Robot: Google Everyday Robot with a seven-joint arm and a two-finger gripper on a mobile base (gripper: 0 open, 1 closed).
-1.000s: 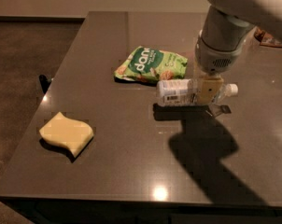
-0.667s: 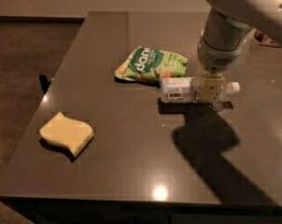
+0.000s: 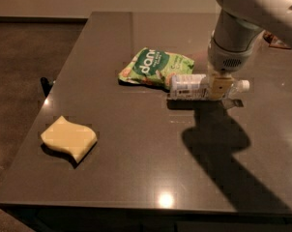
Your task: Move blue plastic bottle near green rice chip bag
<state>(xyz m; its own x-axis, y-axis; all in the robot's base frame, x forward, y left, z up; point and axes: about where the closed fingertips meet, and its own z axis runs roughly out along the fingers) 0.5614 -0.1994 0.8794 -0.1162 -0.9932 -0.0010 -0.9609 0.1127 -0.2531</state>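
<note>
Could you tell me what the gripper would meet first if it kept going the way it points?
The bottle: the gripper points straight down at its body, seemingly touching it; the table lies beneath.

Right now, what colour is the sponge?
The sponge is pale yellow, plain in the camera view. The gripper is at the bottle.

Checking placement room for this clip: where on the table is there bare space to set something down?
Bare: the table front, right of the yellow sponge; the stretch between sponge and green rice chip bag; the far strip behind the bag. Crowded: bag, blue plastic bottle and the gripper over it bunch together right of centre.
</note>
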